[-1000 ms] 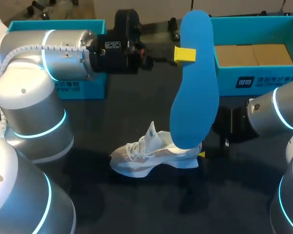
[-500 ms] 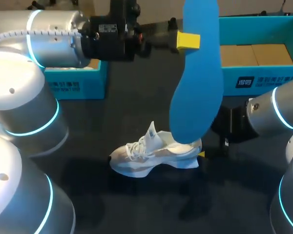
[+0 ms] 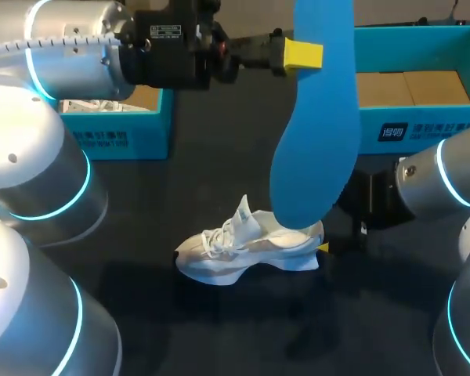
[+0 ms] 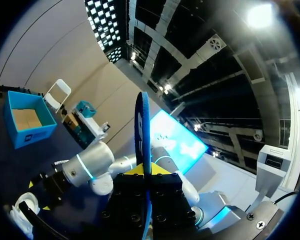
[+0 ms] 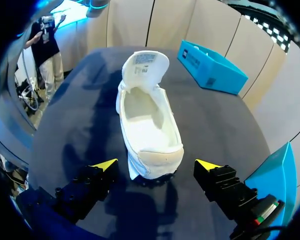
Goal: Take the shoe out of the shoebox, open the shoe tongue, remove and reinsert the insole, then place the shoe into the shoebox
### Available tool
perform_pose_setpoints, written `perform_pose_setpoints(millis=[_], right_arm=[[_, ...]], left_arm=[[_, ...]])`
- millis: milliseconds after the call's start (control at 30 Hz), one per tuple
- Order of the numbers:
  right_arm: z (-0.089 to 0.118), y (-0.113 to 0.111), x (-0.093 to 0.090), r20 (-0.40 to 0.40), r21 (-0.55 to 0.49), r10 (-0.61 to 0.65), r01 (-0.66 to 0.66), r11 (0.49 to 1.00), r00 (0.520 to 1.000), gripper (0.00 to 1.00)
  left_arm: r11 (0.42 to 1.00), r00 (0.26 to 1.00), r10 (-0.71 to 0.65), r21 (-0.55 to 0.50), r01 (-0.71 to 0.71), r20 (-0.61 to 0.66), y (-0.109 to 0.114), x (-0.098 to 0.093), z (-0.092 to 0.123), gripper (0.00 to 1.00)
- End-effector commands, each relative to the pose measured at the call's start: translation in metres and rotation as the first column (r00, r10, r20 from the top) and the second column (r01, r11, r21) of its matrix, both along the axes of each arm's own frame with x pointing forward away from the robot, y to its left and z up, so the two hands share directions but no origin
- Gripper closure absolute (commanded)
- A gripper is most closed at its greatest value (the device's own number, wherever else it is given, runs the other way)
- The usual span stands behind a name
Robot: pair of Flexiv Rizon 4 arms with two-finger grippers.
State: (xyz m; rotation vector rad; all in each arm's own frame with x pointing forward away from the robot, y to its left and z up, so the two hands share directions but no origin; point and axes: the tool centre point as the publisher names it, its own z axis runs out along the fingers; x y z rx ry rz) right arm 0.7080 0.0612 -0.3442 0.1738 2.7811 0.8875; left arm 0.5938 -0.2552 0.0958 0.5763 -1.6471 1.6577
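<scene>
Two arms, two very different jobs here. The left end effector [image 3: 305, 55] is pinched shut on the blue insole [image 3: 313, 141] near its upper end, holding it high over the tabletop [image 3: 141, 204] so it dangles almost straight down. In the head view the lower end hangs right above the heel of the white shoe [image 3: 243, 247]. The right wrist view shows the shoe's inside bare, so I'd say the insole is fully out.

The right end effector [image 5: 156, 165] is wide open. Its yellow tips sit either side of the heel, and neither looks to be touching. The shoe stands on its sole on the tabletop with the tongue flipped up, near the shoebox [image 3: 423, 129] but not in it.

So my read is that removal is done and we're at the start of the reinsert step. The next move needs the insole lowered and tipped so it feeds toe-first into the opening. The right end effector should probably close on the heel so the shoe doesn't skate away. The floppy insole could easily catch on the collar.
</scene>
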Motion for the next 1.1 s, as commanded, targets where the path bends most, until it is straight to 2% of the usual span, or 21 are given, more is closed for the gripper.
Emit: perform_pose_setpoints(millis=[33, 500, 667, 1100], right_arm=[[0.000, 0.002, -0.001, 0.002, -0.004, -0.003, 0.003, 1.000, 1.000, 0.00], [0.004, -0.001, 0.006, 0.024, -0.139, 0.052, -0.048, 0.989, 0.998, 0.00], [0.004, 0.000, 0.010, 0.037, -0.248, 0.051, -0.040, 0.968, 0.998, 0.00], [0.008, 0.005, 0.017, 0.027, -0.369, 0.073, -0.058, 0.928, 0.997, 0.00]], left_arm=[[1.000, 1.000, 0.014, -0.013, -0.014, -0.003, -0.005, -0.005, -0.004, 1.00], [1.000, 1.000, 0.014, -0.013, -0.014, -0.003, -0.005, -0.005, -0.004, 1.00], [1.000, 1.000, 0.014, -0.013, -0.014, -0.003, -0.005, -0.005, -0.004, 1.00], [1.000, 1.000, 0.014, -0.013, -0.014, -0.003, -0.005, -0.005, -0.004, 1.00]])
